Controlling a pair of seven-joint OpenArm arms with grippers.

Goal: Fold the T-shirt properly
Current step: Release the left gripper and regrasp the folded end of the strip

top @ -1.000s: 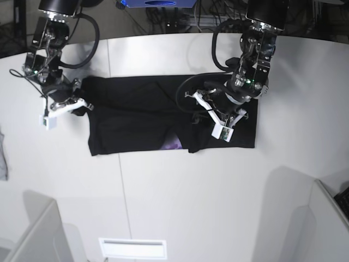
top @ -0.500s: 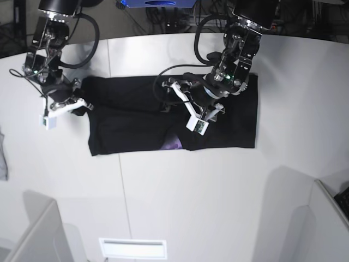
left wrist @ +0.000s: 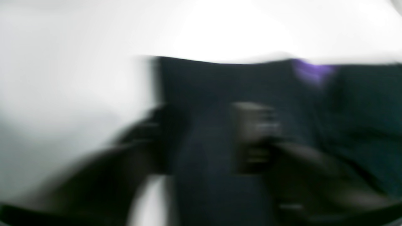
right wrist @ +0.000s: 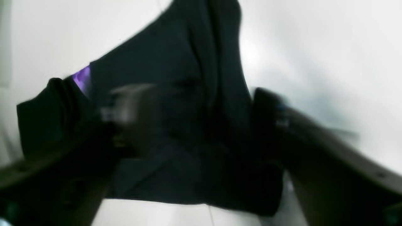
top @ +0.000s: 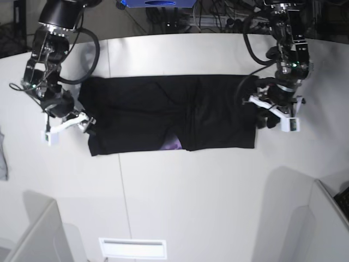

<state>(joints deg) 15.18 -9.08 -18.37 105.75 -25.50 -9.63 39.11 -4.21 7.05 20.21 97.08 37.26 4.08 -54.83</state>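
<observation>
The black T-shirt (top: 163, 112) lies spread as a wide band across the white table (top: 191, 191), with a bit of purple print (top: 173, 144) showing at its front edge. My left gripper (top: 268, 117) hovers at the shirt's right edge. The left wrist view is badly blurred: two fingers (left wrist: 254, 135) show over the T-shirt (left wrist: 220, 88) near its edge, their gap unclear. At the shirt's left edge my right gripper (top: 82, 123) stands open. In the right wrist view its fingers (right wrist: 125, 106) are wide apart over the T-shirt (right wrist: 163, 62), holding nothing.
A grey cloth scrap (top: 2, 158) lies at the table's far left edge. A slanted panel (top: 38, 234) rises at the front left and another (top: 327, 218) at the front right. A white slotted plate (top: 132, 248) sits at the front edge. Cables (top: 180, 22) crowd the back.
My left arm has swung from the shirt's middle out to its right edge. The right gripper has opened above the shirt's left edge.
</observation>
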